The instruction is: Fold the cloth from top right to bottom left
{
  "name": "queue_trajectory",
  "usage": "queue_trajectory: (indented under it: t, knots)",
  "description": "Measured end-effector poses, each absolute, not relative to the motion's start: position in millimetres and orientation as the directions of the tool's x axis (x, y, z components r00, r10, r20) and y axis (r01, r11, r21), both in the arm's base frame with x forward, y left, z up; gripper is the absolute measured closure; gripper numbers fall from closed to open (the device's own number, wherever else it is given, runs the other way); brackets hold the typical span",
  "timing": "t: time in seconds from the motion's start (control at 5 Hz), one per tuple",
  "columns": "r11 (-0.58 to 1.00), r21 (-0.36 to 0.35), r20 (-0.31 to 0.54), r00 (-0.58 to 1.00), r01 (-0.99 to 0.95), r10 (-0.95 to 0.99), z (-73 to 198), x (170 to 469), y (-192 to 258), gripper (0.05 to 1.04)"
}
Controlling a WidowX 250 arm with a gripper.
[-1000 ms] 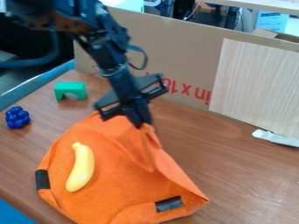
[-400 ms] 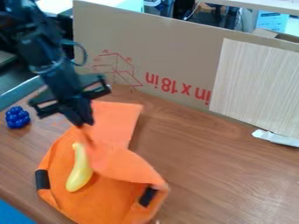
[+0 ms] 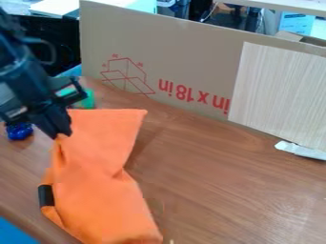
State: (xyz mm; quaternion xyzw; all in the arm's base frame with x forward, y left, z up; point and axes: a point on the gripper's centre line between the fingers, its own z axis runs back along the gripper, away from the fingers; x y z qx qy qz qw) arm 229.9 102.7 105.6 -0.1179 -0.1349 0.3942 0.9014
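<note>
At the left of the camera view, the black gripper [image 3: 62, 135] is shut on an edge of the orange cloth [image 3: 98, 176]. From the fingertips the cloth spreads to the right in a raised flap whose upper corner points toward the cardboard. Its lower part lies on the table near the front edge, with one dark patch showing at its left side. The flap covers the spot where the yellow banana lay, so the banana is hidden.
Behind the gripper are a blue berry-like toy [image 3: 19, 131] and a green block [image 3: 88, 99], both partly covered by it. A cardboard panel [image 3: 191, 62] borders the back of the wooden table [image 3: 235, 190]. A white strip [image 3: 301, 150] lies at the right.
The gripper has moved left, drawing the held cloth edge across. The cloth's right side has swung leftward and now covers the banana.
</note>
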Motion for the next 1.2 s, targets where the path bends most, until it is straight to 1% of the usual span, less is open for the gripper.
queue_trajectory:
  t: [0.2,0.4,0.6,0.8,1.0,1.2]
  knots:
    - [0.653,-0.324,0.127,0.652,-0.685,0.747,106.3,220.1,109.8,0.998]
    - [0.647,-0.339,0.132,0.647,-0.683,0.751,108.9,217.4,116.7,0.847]
    - [0.643,-0.348,0.124,0.646,-0.682,0.753,112.4,215.4,119.8,0.581]
    - [0.635,-0.363,0.115,0.643,-0.682,0.757,113.5,213.9,120.7,0.276]
    - [0.637,-0.368,0.099,0.652,-0.678,0.752,113.5,212.4,118.1,0.081]
    - [0.656,-0.396,0.142,0.663,-0.643,0.735,132.5,223.3,108.6,0.082]
